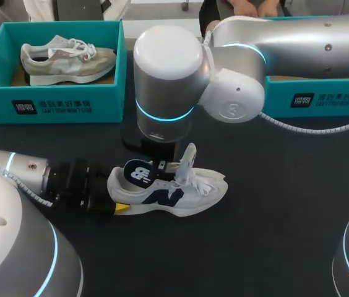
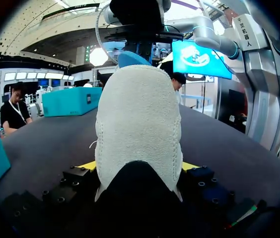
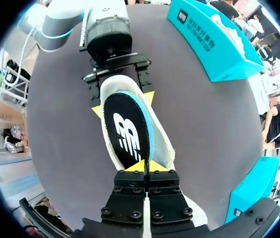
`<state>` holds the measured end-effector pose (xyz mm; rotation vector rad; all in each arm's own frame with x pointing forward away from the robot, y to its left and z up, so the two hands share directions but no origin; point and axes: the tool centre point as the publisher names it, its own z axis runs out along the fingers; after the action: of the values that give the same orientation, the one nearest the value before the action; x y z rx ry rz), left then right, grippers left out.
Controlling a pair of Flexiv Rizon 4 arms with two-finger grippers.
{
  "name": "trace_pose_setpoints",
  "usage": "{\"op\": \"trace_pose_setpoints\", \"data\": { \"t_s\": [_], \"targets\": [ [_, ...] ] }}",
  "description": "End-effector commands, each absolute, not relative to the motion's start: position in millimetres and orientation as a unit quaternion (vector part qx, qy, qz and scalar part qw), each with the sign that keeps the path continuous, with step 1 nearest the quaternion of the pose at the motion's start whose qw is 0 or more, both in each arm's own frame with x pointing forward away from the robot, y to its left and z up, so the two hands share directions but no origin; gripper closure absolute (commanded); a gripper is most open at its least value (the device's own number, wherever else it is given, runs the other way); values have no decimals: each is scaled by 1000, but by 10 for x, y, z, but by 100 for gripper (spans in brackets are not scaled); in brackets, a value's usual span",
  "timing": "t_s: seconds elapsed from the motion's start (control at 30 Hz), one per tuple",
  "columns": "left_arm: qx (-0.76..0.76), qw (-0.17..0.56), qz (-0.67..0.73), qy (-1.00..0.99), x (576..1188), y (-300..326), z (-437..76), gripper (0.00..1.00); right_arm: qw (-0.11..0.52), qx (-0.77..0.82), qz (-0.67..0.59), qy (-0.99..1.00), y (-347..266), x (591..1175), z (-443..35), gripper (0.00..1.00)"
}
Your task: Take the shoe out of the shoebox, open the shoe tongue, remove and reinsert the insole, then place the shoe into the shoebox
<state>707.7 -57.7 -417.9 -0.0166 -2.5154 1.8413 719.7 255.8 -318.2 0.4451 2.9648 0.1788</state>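
Steadying the shoe [image 1: 184,195], the left gripper [image 2: 139,166] clamps its heel from both sides; the right gripper [image 3: 145,167] (fingers nearly together) pinches the insole [image 3: 127,129]. Presumably so nothing drags.

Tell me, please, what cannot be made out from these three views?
- Head view: the right arm hides most of the right pincer and its hold on the insole.
- Left wrist view: the heel of the shoe, clamped in the left pincer, blocks its toe and laces.
- Right wrist view: the insole covers the shoe's inside, so how deep it sits is unclear.
- Head view: the right shoebox is mostly behind the arm; contents unseen.
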Motion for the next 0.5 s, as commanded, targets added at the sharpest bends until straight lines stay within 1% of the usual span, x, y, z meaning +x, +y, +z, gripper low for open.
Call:
{"op": "trace_pose_setpoints", "data": {
  "t_s": [0.03, 0.2, 0.37, 0.5],
  "targets": [
    [-4, 11, 591, -807, 7068, -576, -4197, 100, 68, 133, 79, 986, 2616, 7279, -3094, 100],
    [-4, 11, 591, -807, 7068, -576, -4197, 100, 49, 96, 116, 987, 2829, 7396, -2981, 100],
    [-4, 11, 591, -807, 7068, -576, -4197, 100, 37, 66, 120, 990, 3007, 7461, -2856, 100],
    [-4, 11, 591, -807, 7068, -576, -4197, 100, 16, 58, 127, 990, 3075, 7458, -2843, 100]
  ]
}}
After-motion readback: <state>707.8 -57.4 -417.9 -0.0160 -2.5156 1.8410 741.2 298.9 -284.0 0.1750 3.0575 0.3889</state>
